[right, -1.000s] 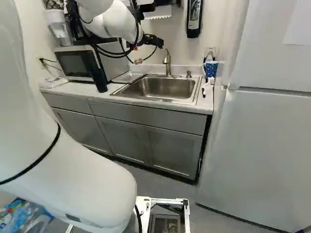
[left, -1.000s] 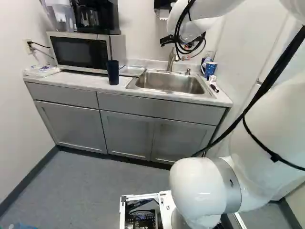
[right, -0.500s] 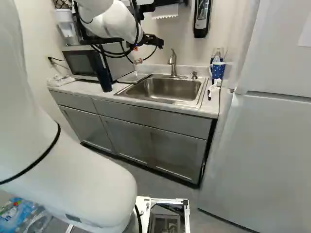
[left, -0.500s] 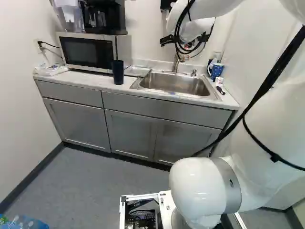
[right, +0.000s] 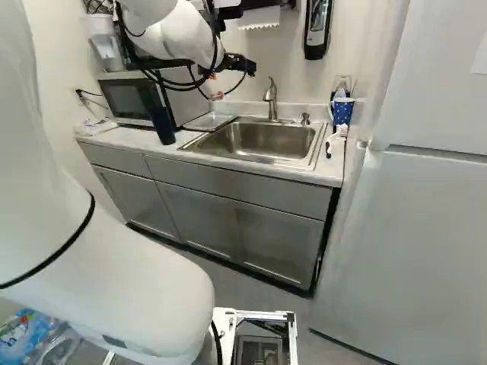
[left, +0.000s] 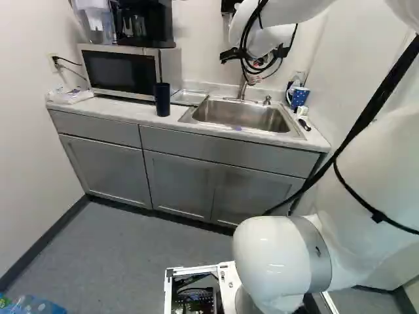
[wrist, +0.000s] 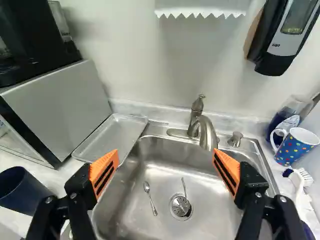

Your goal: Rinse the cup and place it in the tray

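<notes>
Moving the wide-open, empty pincer (wrist: 166, 156) across to the dark cup (wrist: 27, 194) beside the sink (wrist: 159, 172) risks toppling it, if an off-centre approach makes one side strike first.

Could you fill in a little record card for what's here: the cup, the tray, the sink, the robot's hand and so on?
Cup: dark blue cup, upright on the counter, left of the sink in the left base view
Tray: metal tray, between microwave and sink
Sink contents: spoon; a second slim utensil at the drain
Tap: faucet, no water visible
Hand: open, holding nothing
Also there: spotted mug, white brush
</notes>
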Motion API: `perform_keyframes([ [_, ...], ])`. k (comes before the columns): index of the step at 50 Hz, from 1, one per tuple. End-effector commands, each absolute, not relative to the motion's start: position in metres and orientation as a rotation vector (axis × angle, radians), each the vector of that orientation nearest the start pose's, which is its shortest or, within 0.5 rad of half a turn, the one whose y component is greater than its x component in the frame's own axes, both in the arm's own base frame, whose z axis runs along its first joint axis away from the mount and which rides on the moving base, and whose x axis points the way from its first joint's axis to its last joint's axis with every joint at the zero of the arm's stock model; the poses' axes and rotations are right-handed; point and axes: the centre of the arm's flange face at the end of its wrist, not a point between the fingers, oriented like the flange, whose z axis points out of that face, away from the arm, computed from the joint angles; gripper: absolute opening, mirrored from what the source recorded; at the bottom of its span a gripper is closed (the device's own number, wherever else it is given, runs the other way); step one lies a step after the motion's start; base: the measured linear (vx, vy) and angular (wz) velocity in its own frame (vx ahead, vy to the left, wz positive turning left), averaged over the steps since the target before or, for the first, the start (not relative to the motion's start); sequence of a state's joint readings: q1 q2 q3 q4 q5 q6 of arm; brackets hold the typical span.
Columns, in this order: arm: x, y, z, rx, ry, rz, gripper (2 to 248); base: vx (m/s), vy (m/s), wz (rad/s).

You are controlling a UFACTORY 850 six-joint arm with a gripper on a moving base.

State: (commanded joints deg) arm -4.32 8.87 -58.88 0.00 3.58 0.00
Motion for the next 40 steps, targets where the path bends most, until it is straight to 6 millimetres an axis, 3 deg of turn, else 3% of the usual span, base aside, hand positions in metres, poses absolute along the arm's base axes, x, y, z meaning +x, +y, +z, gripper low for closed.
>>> perform_keyframes([
  [40,0.4748,-0.0359,0.6981,-2.587,0.098,-1.856,247,0.065,-0.021,0.002],
])
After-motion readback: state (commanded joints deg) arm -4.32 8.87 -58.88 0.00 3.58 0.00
